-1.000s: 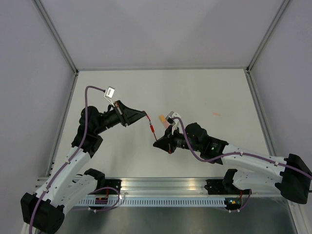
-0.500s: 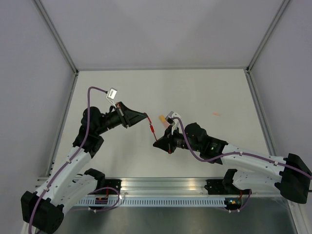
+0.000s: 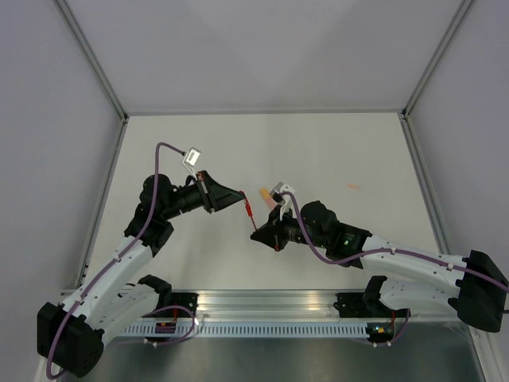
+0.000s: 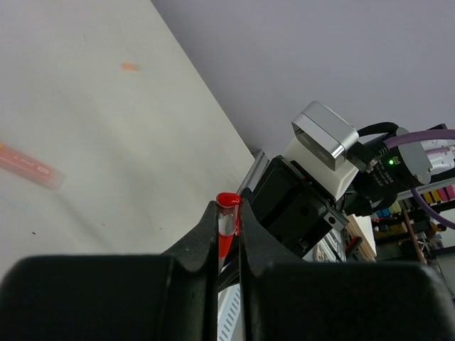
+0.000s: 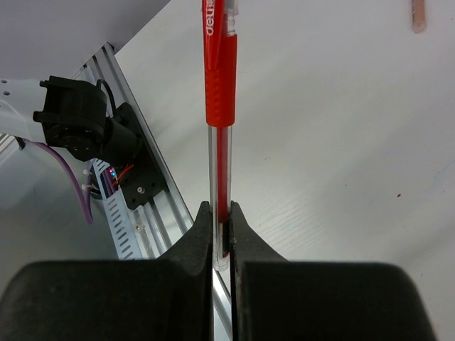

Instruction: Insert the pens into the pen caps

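My left gripper [image 3: 241, 200] is shut on the red pen cap [image 3: 247, 208], which pokes out past its fingertips in the left wrist view [image 4: 227, 201]. My right gripper [image 3: 258, 234] is shut on the lower end of the red pen [image 3: 252, 222]. In the right wrist view the pen [image 5: 220, 85] runs straight up out of the frame. Cap and pen line up end to end above the table; I cannot tell how far they overlap. The orange-peach pen [image 3: 265, 193] lies on the table just behind them. The orange cap [image 3: 352, 187] lies further right.
The aluminium rail [image 3: 270, 302] with the arm bases runs along the near edge. Grey walls enclose the white table [image 3: 334, 143] on three sides. The orange pen also shows in the left wrist view [image 4: 28, 165], and the orange cap beyond it [image 4: 129, 67].
My left gripper has moved down and to the right with the red cap, closer to the pen's tip. The right arm and the red pen have stayed still.
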You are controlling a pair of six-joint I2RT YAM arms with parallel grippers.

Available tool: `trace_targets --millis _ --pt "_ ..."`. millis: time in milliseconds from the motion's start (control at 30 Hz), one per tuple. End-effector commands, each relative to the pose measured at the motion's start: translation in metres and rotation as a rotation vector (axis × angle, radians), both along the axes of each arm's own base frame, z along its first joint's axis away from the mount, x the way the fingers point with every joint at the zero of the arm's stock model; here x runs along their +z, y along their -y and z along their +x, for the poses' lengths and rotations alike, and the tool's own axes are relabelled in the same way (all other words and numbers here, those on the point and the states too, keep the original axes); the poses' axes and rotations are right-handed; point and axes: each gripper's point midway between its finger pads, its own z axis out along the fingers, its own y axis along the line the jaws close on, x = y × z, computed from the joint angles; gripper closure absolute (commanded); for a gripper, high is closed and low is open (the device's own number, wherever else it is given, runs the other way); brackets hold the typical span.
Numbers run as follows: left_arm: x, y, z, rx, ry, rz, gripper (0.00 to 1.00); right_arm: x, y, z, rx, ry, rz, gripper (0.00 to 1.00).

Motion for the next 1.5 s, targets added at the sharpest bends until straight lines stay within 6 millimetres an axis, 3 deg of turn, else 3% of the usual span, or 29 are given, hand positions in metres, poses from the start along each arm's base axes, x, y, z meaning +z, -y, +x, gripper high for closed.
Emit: trace_targets --millis 0,367,600,700,1067,1467 --pt "0.003 0.008 -0.011 -0.088 0.076 0.008 0.98 0.024 -0.004 0.003 -0.003 0.055 0.054 1.0" --pt "-0.006 0.016 -0.026 -0.19 0.111 0.05 0.93 0.025 -0.003 0.003 -0.002 0.064 0.044 1.0" --pt "0.003 0.014 -0.027 -0.17 0.13 0.044 0.52 0.027 -0.002 0.001 0.007 0.065 0.048 1.0" --pt "0.007 0.013 -0.025 -0.159 0.132 0.041 0.45 0.028 -0.003 -0.001 0.015 0.063 0.051 1.0" --pt "0.013 0.012 -0.016 -0.103 0.126 0.032 0.4 0.029 -0.004 -0.003 0.029 0.06 0.06 1.0" --pt "0.027 0.009 -0.012 -0.056 0.156 -0.018 0.48 0.025 -0.008 -0.007 0.058 0.043 0.057 1.0"
